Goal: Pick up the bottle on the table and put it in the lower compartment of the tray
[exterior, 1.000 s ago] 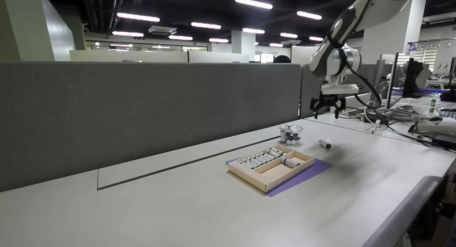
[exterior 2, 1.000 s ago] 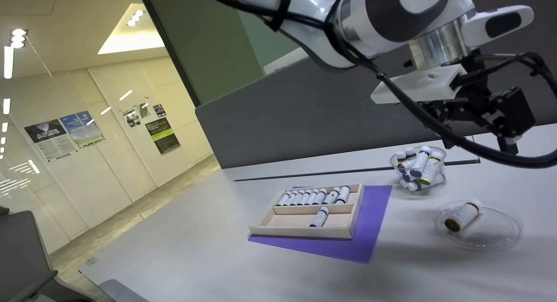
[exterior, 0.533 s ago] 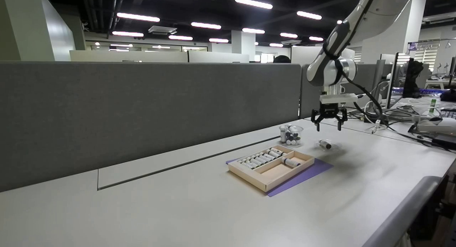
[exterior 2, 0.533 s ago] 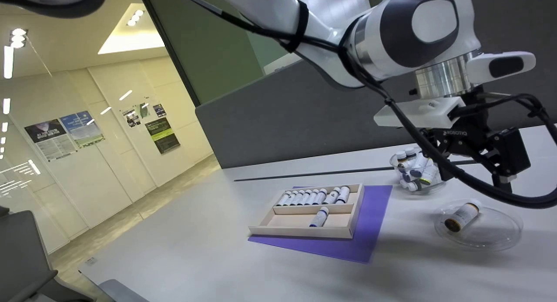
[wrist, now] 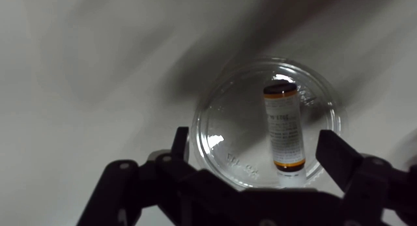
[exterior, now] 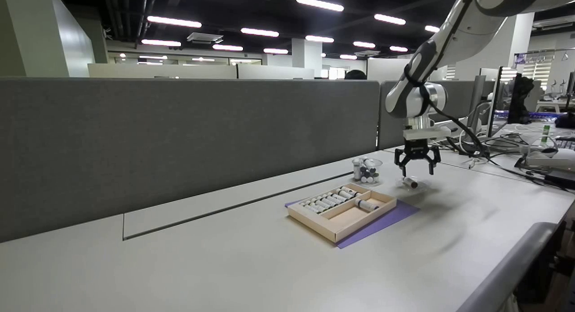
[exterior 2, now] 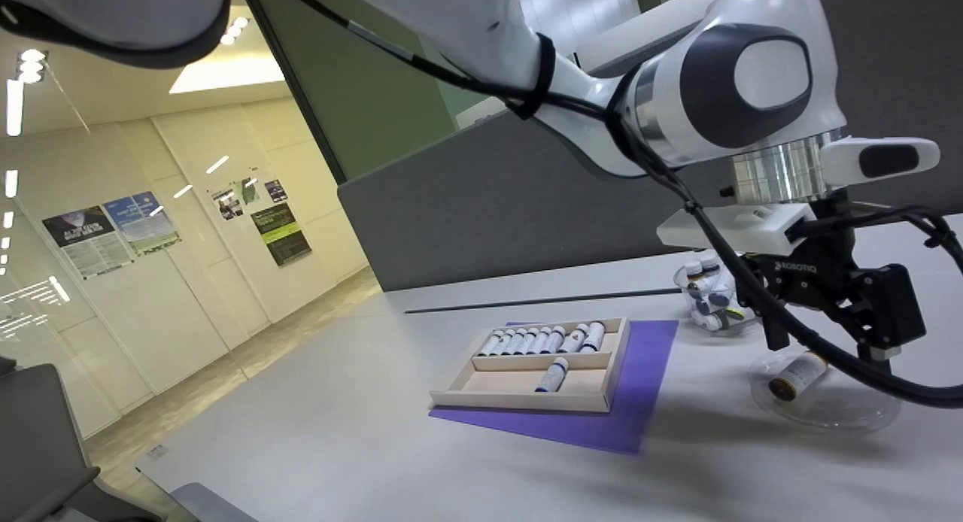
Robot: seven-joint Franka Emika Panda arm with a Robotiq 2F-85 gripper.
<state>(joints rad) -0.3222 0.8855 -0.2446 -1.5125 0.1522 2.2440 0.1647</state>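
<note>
Notably, the wrist view gives me the clearest label print on the bottle; gripper fingers spread wide, clear of it.

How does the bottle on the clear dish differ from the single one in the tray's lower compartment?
The dish bottle has orange bands, the tray bottle bluish ones. The dish bottle lies alone on its clear dish; the tray bottle shares the wooden tray with other bottles. The open gripper hovers near the dish bottle, not the tray bottle. Both lie on their sides with whitish labels.
</note>
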